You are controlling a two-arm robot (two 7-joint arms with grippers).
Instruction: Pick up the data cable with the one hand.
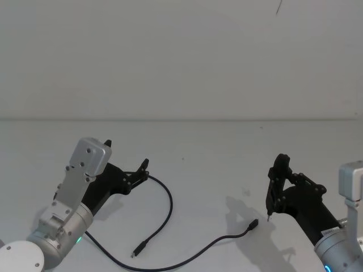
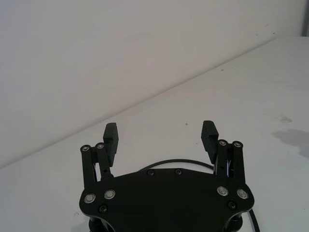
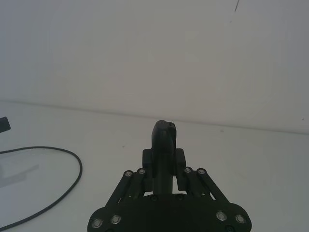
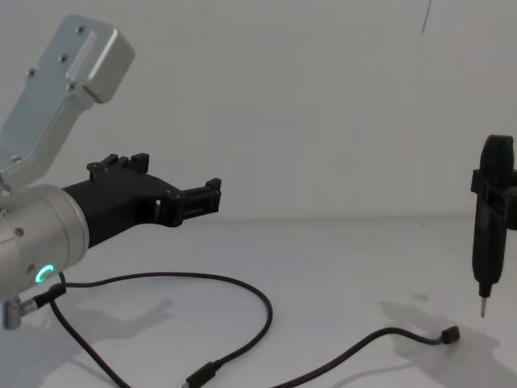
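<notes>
The data cable has not been grasped yet — it is left lying looped on the table, the left gripper is held spread above its bend — and the right gripper is parked closed, well apart.

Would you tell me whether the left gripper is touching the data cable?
Apart. Chest view: the left gripper hangs above the data cable, bare table between.
</notes>
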